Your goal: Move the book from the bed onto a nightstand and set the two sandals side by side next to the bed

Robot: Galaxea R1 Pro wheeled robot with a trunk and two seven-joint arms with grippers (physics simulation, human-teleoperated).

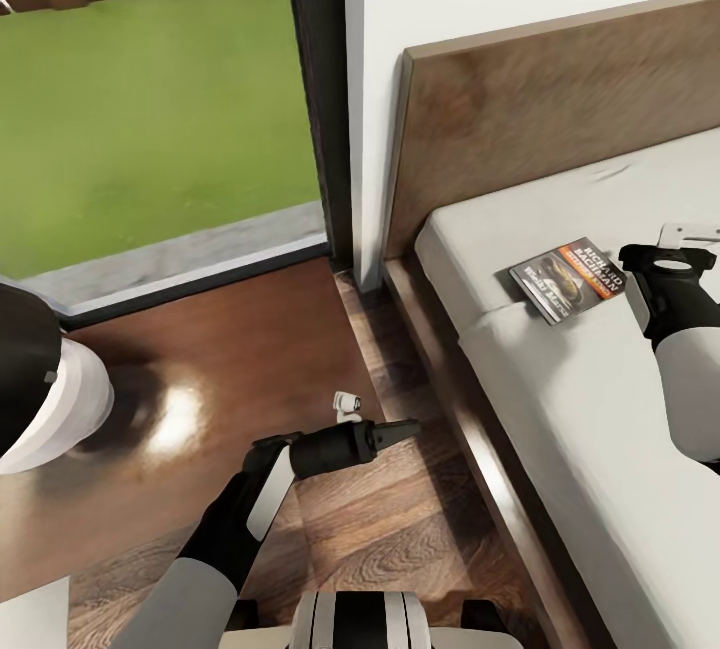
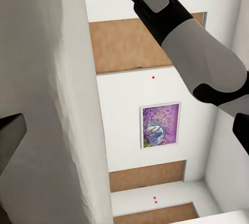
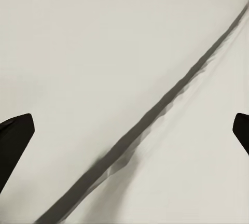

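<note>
Your small dark paperback book [image 1: 568, 278] w/ orange title lies flat on the off-white mattress of the dark wood bed [image 1: 600, 399], near the headboard, long axis running toward your right gripper [image 1: 690, 239]; that gripper's fingers spread wide. Left gripper [image 1: 405, 429]: can't tell.

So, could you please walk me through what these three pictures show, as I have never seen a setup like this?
It is a simulated two-armed robot in a bedroom. The large picture looks down from its head: the bed with a book on the mattress, a glossy nightstand beside it, and a window. The other two come from cameras by each gripper. The right gripper, open, faces the bare mattress beside the book; the left gripper hangs over the floor, its camera seeing a purple picture. Nothing is held.
</note>
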